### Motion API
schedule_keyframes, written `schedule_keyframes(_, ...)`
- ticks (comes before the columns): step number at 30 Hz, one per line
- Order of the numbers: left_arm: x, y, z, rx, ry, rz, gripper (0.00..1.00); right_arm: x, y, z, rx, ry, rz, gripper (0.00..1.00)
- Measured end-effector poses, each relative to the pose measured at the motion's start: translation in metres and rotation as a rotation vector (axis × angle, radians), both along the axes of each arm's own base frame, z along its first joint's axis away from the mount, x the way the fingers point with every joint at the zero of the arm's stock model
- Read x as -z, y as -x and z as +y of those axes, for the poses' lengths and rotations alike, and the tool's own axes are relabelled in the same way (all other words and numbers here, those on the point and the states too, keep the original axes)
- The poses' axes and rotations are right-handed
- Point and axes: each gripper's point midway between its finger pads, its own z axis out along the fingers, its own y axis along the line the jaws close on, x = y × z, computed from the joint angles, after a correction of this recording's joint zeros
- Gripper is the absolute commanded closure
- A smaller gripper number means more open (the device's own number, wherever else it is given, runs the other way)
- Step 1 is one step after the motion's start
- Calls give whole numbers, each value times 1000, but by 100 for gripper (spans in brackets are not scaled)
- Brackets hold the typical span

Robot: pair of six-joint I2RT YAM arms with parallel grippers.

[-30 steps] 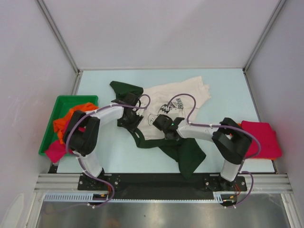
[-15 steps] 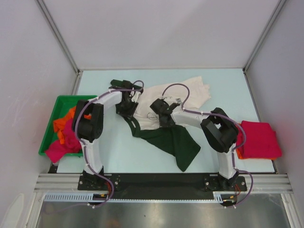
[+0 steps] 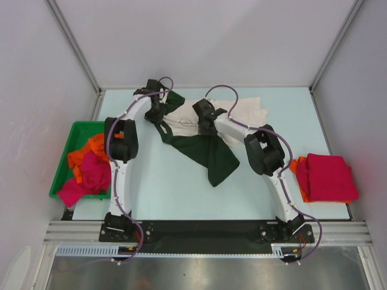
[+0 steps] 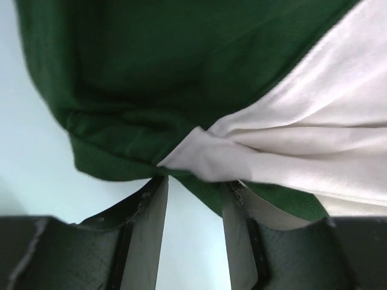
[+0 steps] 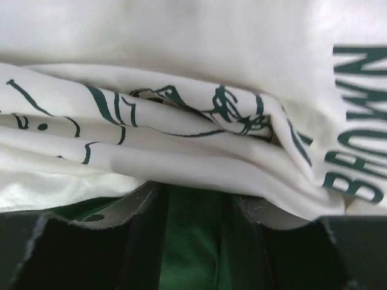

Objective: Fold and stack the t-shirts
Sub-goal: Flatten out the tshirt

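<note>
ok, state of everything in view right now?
cream t-shirt: unfolded, bunched, pushed by both end effectors.
left end effector: part open, against cream t-shirt.
right end effector: part open, against cream t-shirt.
crimson t-shirt: folded, atop orange t-shirt.
green bin: holds crumpled shirts.

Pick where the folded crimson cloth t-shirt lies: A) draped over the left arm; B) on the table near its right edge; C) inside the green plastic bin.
B: the folded crimson t-shirt sits on the pale table at the right, opposite the green plastic bin.
</note>
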Motion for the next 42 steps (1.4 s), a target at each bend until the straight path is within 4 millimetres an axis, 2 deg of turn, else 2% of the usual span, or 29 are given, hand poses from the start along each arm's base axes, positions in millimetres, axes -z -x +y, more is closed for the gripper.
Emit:
schedule_keyframes(3,-3,-16,6,-18,-13,-30,55,-2,-20,2,1,-14,-16,57)
schedule_keyframes(7,-6,-19,11,-29,-14,-43,54,-3,-32,0,-8,-9,-31,53)
schedule_keyframes(9,-8,-12,10,-31,-1,-48,53,-4,-31,-3,-10,-1,-46,50)
schedule_keyframes(11,-14,9,9,-28,22,-36,53,-7,-20,-12,-9,18,-44,47)
schedule_keyframes(13,-36,27,5,-22,51,-53,52,-19,-10,-23,-3,35,-52,44)
schedule_keyframes(14,-50,34,3,-19,65,-72,52,-31,-5,-28,1,39,-64,43)
schedule_keyframes(16,-98,49,-4,-3,107,-168,51,-67,2,-34,6,32,-119,42)
schedule_keyframes(19,-161,74,-25,54,165,-318,51,-130,13,-42,20,4,-232,42)
schedule_keyframes(20,-176,85,-36,86,184,-358,51,-151,20,-43,21,-11,-270,42)
schedule_keyframes(22,-192,108,-59,157,221,-395,52,-183,41,-43,8,-37,-328,43)
schedule_keyframes(24,-184,129,-81,219,251,-371,53,-195,67,-39,-20,-52,-347,43)
schedule_keyframes(26,-158,147,-93,255,258,-299,54,-190,90,-35,-45,-50,-338,44)
schedule_keyframes(28,-127,160,-94,262,247,-214,54,-171,111,-31,-72,-29,-300,44)
schedule_keyframes(31,-81,183,-93,273,212,-79,55,-124,143,-37,-87,36,-200,44)
schedule_keyframes(35,-59,194,-99,292,202,-7,55,-87,166,-56,-62,97,-110,44)
schedule_keyframes(37,-52,195,-103,298,207,10,55,-81,172,-58,-47,104,-97,45)
schedule_keyframes(42,-38,199,-119,325,208,54,55,-81,182,-51,-41,86,-104,45)
